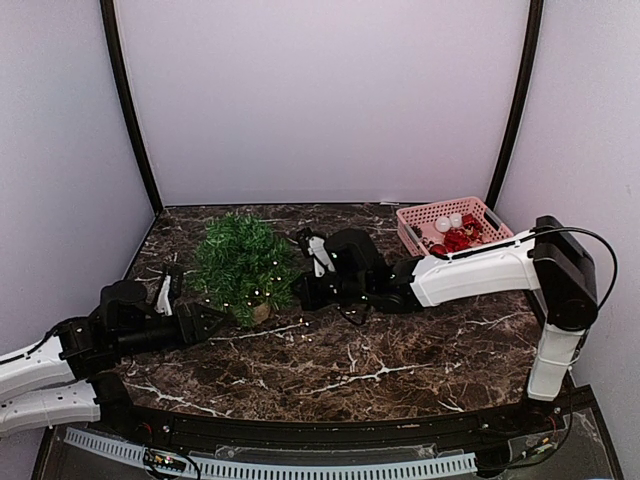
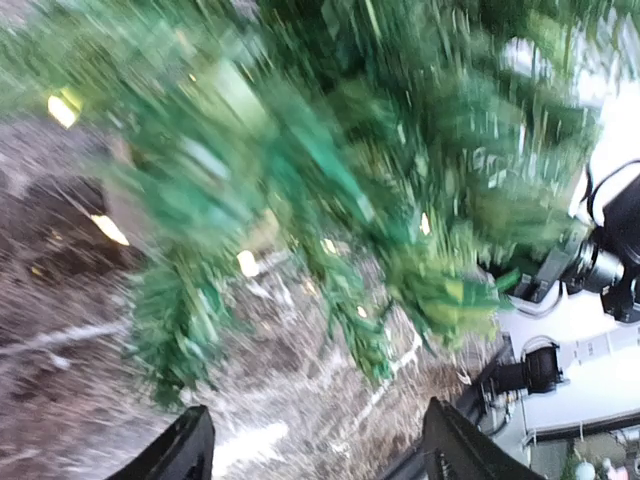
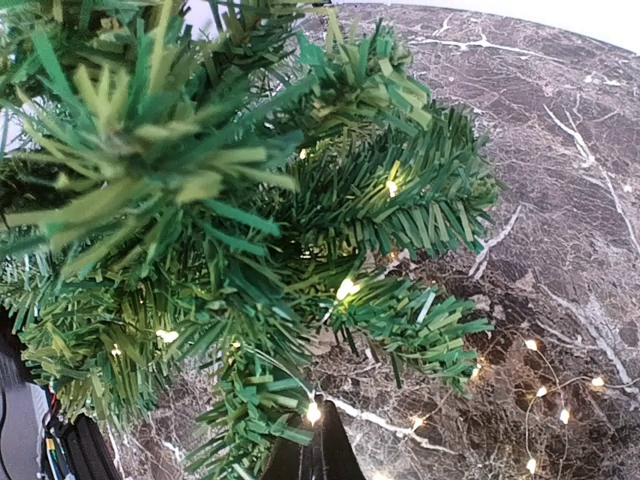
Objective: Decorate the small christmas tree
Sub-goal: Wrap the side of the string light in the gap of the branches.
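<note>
Flanking the small christmas tree (image 1: 243,265), my left gripper (image 2: 318,450) stands released, fingers spread below blurred branches. My right gripper (image 3: 310,457) is clenched beside the lower foliage.

tree (image 1: 243,262) dark green, white lights | table (image 1: 400,345) brown marble, white veins | basket (image 1: 408,230) pink | ornaments (image 1: 462,238) red

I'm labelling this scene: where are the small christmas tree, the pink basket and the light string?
small christmas tree (image 1: 243,262), top view, middle foliage.
pink basket (image 1: 440,206), top view, far rim.
light string (image 3: 541,391), right wrist view, a lit bulb.
</note>
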Controlling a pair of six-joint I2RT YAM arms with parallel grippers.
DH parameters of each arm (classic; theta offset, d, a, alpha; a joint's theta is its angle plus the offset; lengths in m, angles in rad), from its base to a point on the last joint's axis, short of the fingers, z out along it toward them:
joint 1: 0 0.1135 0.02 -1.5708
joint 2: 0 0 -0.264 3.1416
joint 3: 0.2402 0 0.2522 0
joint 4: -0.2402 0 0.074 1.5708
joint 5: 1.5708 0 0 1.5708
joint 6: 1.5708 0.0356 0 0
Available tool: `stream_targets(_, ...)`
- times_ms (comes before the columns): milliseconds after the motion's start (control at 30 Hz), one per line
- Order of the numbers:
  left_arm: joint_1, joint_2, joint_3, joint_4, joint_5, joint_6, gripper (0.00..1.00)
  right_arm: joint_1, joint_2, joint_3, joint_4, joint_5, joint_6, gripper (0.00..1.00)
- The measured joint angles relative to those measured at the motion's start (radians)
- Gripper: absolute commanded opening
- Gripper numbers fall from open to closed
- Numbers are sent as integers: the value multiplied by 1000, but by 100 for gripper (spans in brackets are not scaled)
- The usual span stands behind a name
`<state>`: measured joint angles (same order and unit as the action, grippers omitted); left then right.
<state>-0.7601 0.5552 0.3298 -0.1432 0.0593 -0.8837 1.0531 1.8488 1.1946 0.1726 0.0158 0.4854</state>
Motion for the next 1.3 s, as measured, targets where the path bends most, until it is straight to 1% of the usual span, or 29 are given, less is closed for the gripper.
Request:
stream_targets(133, -65, 114, -7, 112, 16, -43, 79, 1, 0, 0, 14, 0, 6, 0)
stream_targets(233, -80, 218, -3, 201, 31, -52, 79, 1, 0, 0, 15, 0, 8, 0)
stream_targets(300, -83, 282, -2, 251, 37, -53, 72, 1, 0, 0, 15, 0, 10, 0)
stream_targets(333, -84, 305, -2, 270, 37, -55, 64, 1, 0, 0, 15, 0, 11, 0)
stream_targets(367, -85, 324, -2, 286, 37, -58, 60, 1, 0, 0, 16, 1, 13, 0)
stream_targets(400, -85, 338, -1, 301, 36, -60, 52, 1, 0, 0, 16, 2, 14, 7)
stream_targets(433, -85, 350, -1, 312, 34, -62, 42, 1, 0, -2, 16, 3, 15, 18)
stream_targets(467, -85, 358, -1, 322, 30, -70, 37, 1, 0, -4, 17, 4, 15, 30)
stream_targets(500, -85, 364, -1, 330, 26, -72, 30, 1, -1, -6, 17, 6, 22, 43)
stream_targets(533, -85, 369, -1, 340, 20, -72, 27, 2, -3, -13, 17, 7, 22, 52)
stream_targets(567, -85, 371, -2, 350, 10, -77, 22, 2, -10, -24, 15, 11, 22, 63)
stream_targets(633, -85, 373, -3, 368, -2, -84, 15, 3, -34, -53, 6, 24, 26, 73)
stream_targets(733, -85, 373, -7, 389, -19, -93, 8, 5, -122, -129, -25, 56, 28, 83)
stream_targets(833, -85, 373, -11, 394, -28, -95, 2, 1, -249, -210, -70, 103, 45, 86)
stream_targets(900, -85, 373, -13, 393, -32, -96, 0, -9, -323, -255, -92, 134, 62, 87)
stream_targets(1000, -84, 370, -19, 388, -38, -97, 0, -65, -410, -340, -113, 169, 100, 88)
stream_targets(1133, -84, 351, -27, 371, -42, -97, 0, -163, -431, -437, -130, 183, 134, 90)
stream_targets(1300, -84, 317, -31, 350, -57, -97, 0, -216, -378, -467, -100, 156, 114, 82)
